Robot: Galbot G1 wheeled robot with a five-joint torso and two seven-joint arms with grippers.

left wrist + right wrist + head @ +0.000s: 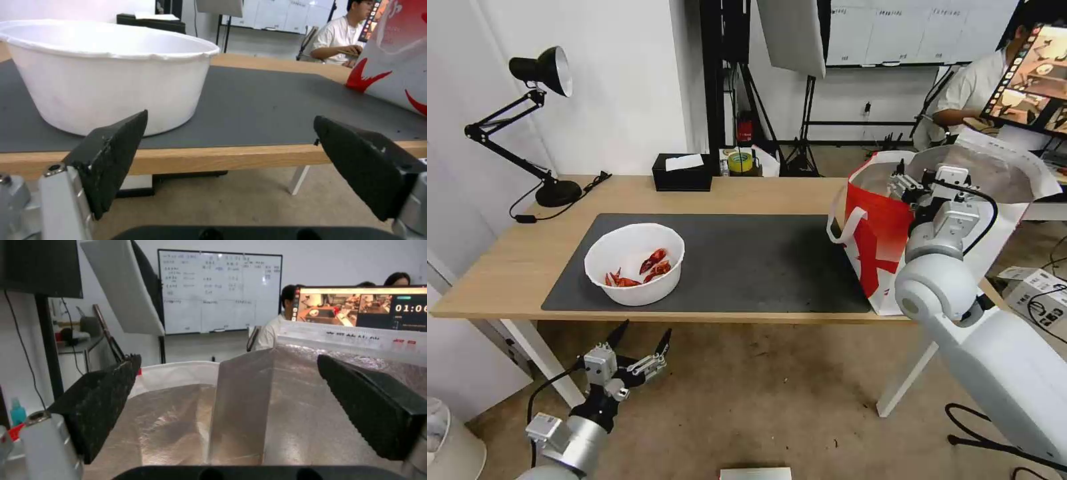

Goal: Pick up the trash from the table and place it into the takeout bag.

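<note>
A white bowl (634,263) holding red shells sits on the left part of the dark grey mat (747,260) on the light-wood table (627,190). My left gripper (642,337) hangs open a little higher than the table's front edge, just in front of the bowl (111,73); nothing is between its fingers (111,156). The takeout bag (877,243), white with a red panel, stands at the table's right end. My right gripper (904,183) hovers open over the bag's mouth, empty, with the silver foil lining (240,413) beneath it.
A black tissue box (682,172) and a yellow tape roll (739,162) stand at the table's far edge. A black desk lamp (537,120) occupies the far left corner. White table legs (904,380) and a white box (1037,293) are on the floor at right.
</note>
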